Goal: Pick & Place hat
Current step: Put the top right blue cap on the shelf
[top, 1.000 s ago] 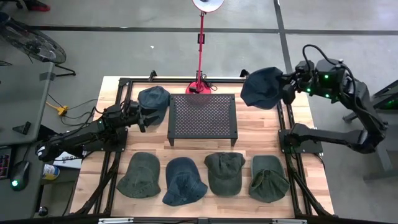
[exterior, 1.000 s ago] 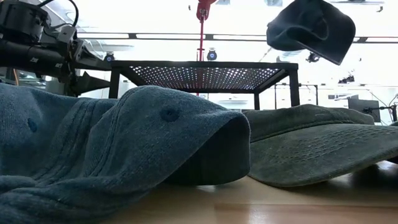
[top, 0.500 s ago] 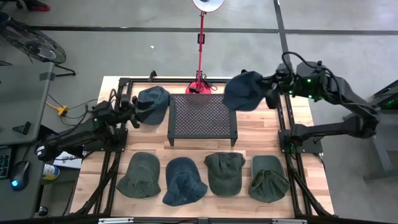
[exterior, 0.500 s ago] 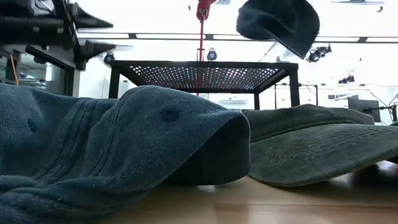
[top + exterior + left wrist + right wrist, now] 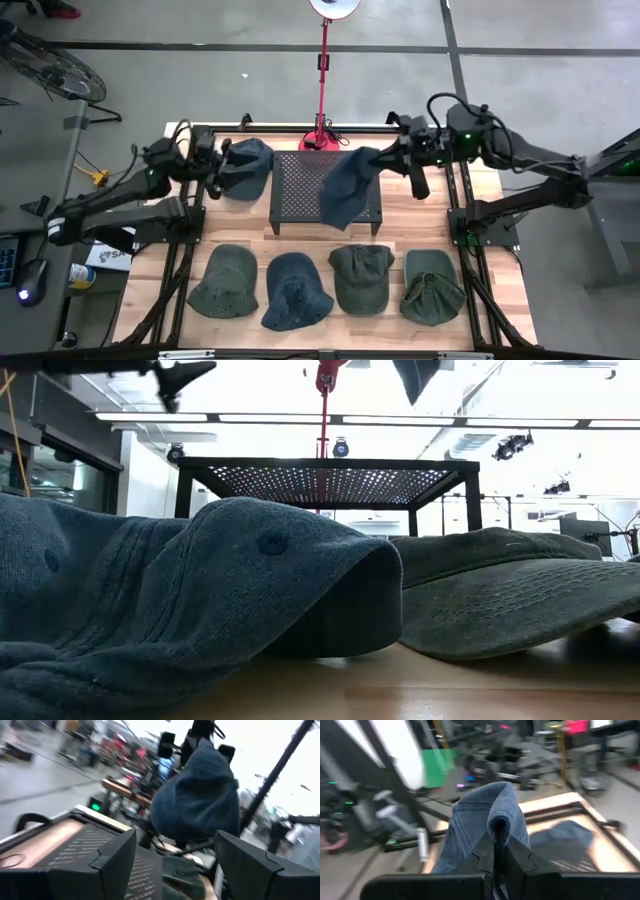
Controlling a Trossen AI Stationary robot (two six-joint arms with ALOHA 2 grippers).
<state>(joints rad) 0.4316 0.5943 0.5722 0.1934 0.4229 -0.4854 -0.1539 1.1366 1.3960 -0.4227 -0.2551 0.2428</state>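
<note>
The right gripper [image 5: 385, 157], fingers clamped on a blue hat [image 5: 347, 187], holds it over the rack [image 5: 300, 190]. The left gripper [image 5: 218, 170], fingers apart, hovers high above another hat [image 5: 250, 162].

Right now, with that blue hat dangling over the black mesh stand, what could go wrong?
The right pincer grips the blue hat only by a pinched fold, so it might slip early. The hat hangs over the mesh stand's right part, so it could slide off that edge. The left pincer, open, is high above another blue hat, too far to nudge it.
</note>
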